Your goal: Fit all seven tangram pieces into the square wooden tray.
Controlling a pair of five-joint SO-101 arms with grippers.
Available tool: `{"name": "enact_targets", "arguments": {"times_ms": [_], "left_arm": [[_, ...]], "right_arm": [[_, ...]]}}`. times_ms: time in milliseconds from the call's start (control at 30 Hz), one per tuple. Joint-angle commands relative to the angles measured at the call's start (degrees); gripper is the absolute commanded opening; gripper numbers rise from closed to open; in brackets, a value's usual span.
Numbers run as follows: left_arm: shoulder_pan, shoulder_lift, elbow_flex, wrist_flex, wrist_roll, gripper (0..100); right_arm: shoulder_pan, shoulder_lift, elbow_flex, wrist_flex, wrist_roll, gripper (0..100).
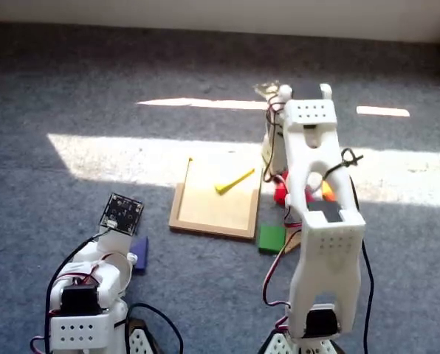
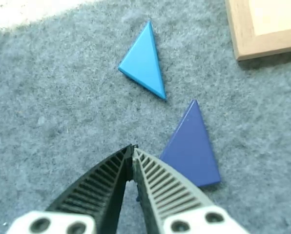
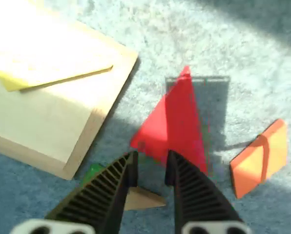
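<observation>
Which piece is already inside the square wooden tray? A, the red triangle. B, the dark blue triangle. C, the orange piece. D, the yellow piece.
D: the yellow piece lies within the rim of the wooden tray, while the red triangle, orange piece and dark blue triangle lie on the carpet outside it.

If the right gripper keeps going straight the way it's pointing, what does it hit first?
Most likely the red triangle. It lies directly ahead of the right gripper, on the carpet beside the tray. How much gap remains is hard to judge.
</observation>
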Motion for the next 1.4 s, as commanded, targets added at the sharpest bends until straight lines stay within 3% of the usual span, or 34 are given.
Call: {"name": "enact_targets", "arguments": {"times_ms": [0, 267, 600, 733, 1033, 1367], "left_arm": [[-0.6, -1.6, 1.2, 0.3, -0.5, 1], [-0.6, -1.6, 1.2, 0.3, -0.5, 1], [-0.6, -1.6, 1.2, 0.3, -0.5, 1], [-0.6, -1.6, 1.2, 0.3, -0.5, 1], [-0.6, -1.6, 1.2, 0.3, -0.5, 1], [-0.6, -1.6, 1.2, 0.3, -0.5, 1]], "right_arm": [[-0.3, -11.0, 8.4, 0.5, 0.5, 18.2], [-1.2, -19.6, 16.8, -2.3, 4.6, 42.9], [-1.6, -20.5, 36.6, -28.1, 5.6, 41.4], [-1.5, -20.4, 40.7, -35.3, 2.6, 41.4], [-1.5, -20.4, 45.5, -41.2, 2.4, 40.3], [-1.5, -20.4, 45.7, -41.3, 2.5, 22.1]]}}
